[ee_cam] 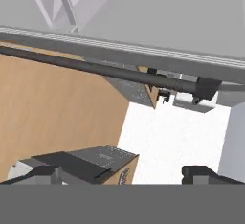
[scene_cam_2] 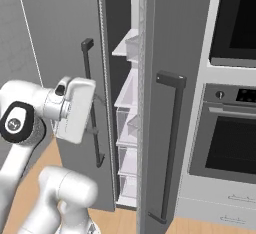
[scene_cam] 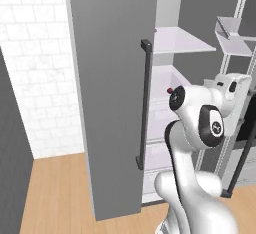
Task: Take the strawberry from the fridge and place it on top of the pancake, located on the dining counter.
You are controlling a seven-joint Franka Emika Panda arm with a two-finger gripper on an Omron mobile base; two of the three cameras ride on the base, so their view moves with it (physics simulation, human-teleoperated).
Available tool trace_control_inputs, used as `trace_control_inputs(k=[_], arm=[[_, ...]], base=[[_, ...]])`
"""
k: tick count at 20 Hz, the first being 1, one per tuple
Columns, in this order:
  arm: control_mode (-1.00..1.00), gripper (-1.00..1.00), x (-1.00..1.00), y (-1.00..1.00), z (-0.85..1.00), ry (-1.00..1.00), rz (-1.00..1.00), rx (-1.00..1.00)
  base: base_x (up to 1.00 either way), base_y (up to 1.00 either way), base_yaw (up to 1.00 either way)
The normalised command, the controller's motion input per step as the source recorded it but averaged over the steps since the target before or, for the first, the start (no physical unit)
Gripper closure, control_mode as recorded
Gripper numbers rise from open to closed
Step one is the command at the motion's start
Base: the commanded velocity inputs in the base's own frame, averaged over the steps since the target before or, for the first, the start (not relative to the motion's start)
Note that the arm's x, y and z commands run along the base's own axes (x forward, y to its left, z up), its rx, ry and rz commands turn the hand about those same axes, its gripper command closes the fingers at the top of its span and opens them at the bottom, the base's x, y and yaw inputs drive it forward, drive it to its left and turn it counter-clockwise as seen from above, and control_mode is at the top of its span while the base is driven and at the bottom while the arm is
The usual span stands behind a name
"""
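Now the tall flat grey fridge stands with its doors open, white shelves showing, and the tiny dark-red strawberry sits on a middle shelf. Light, soft and bruisable, I reckon, so pinch gently across its sides. White arm folded, wrist at the shelves, hand open, empty.

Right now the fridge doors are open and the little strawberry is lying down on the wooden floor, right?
Not quite. The fridge doors are open, but the strawberry is not on the floor. It sits inside the fridge on a white shelf, just behind the robot's arm. The left base view shows it.
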Motion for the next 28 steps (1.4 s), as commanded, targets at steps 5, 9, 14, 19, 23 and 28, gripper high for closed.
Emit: trace_control_inputs(k=[5,9,14,19,23,28], arm=[[-1.00,-1.00,0.72,-0.09,0.07,0.21,0.00,-0.11],[-1.00,-1.00,0.82,-0.14,0.00,0.04,0.00,0.00],[-1.00,-1.00,0.92,-0.21,0.00,0.10,0.02,0.00],[-1.00,-1.00,0.59,-0.43,-0.06,0.15,0.03,0.00],[-1.00,-1.00,0.24,-0.60,-0.07,0.13,0.01,0.00],[-1.00,-1.00,-0.03,-0.63,-0.03,0.04,0.00,0.00]], base=[[0.00,0.00,0.00],[0.00,0.00,0.00],[0.00,0.00,0.00],[0.00,0.00,0.00],[0.00,0.00,0.00],[0.00,0.00,0.00]])
